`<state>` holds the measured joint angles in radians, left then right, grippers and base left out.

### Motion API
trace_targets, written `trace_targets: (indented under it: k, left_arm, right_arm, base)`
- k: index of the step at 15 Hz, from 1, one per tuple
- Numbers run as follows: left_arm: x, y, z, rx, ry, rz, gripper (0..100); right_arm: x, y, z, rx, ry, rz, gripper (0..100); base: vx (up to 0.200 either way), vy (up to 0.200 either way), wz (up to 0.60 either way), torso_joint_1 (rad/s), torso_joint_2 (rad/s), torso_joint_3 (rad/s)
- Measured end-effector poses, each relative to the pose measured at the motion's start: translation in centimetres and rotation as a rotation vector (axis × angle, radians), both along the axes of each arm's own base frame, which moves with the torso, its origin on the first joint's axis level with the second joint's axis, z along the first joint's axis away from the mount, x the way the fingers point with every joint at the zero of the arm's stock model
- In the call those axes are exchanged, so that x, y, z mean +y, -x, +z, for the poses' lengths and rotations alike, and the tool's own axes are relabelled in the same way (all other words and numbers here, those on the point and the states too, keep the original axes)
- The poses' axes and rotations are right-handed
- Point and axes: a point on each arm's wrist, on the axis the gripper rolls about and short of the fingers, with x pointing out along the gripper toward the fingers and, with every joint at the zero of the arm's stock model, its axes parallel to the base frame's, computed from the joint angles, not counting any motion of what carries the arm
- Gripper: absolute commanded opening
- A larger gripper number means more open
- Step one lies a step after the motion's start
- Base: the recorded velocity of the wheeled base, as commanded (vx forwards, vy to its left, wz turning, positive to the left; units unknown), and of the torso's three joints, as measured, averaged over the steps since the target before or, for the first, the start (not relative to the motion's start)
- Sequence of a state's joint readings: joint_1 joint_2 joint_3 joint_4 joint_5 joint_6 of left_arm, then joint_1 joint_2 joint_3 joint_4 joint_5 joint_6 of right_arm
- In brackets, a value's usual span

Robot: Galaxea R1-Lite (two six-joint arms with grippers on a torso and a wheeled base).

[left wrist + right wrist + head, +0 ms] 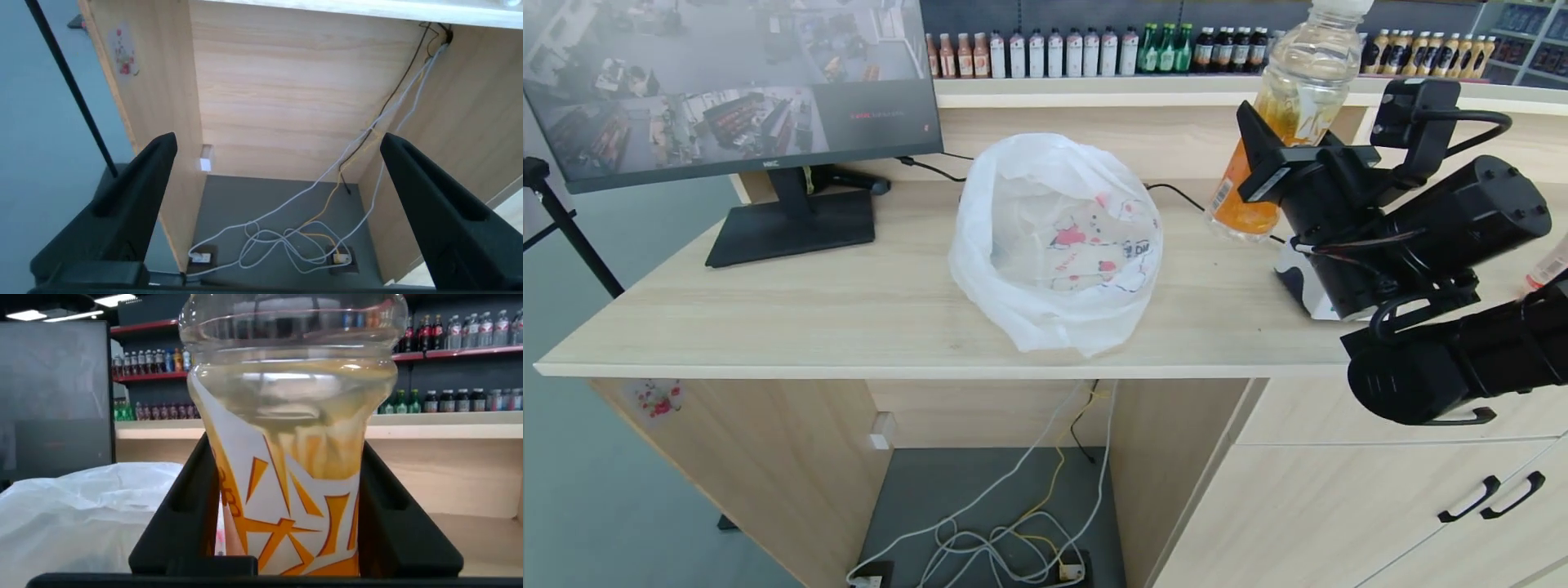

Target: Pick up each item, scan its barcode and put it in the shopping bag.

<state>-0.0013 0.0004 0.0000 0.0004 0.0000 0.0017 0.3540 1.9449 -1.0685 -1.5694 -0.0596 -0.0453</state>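
My right gripper (1278, 159) is shut on a clear plastic bottle (1294, 106) with an orange label and a white cap, held tilted above the counter's right side. Between the black fingers (176, 514) the bottle (294, 449) stands close up, with pale liquid in it. A white shopping bag (1054, 245) sits open on the wooden counter (833, 310), left of the bottle, with nothing inside. My left gripper (278, 212) hangs open below counter level, facing the recess under the counter, nothing between its fingers.
A monitor (735, 82) on a black stand occupies the counter's back left. A black-and-white box (1298, 286) lies on the counter under my right arm. Shelves of bottles (1094, 49) line the back. Cables (1013, 523) lie in the recess; drawers (1462, 498) are lower right.
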Motion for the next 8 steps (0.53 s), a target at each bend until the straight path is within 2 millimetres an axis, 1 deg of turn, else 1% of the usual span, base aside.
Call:
trace_targets:
  k: [5,8]
  left_arm:
    - [0.0,0.0,0.0,0.0,-0.004,-0.001,100]
    - [0.0,0.0,0.0,0.0,-0.005,-0.002,100]
  right_arm:
    - [0.03,0.01,-0.11,0.004,0.002,0.0,0]
    - [0.5,0.52,-0.21,0.009,0.013,0.017,0]
  base:
    - [0.0,0.0,0.0,0.0,0.0,0.0]
    - [0.0,0.0,0.0,0.0,0.0,0.0]
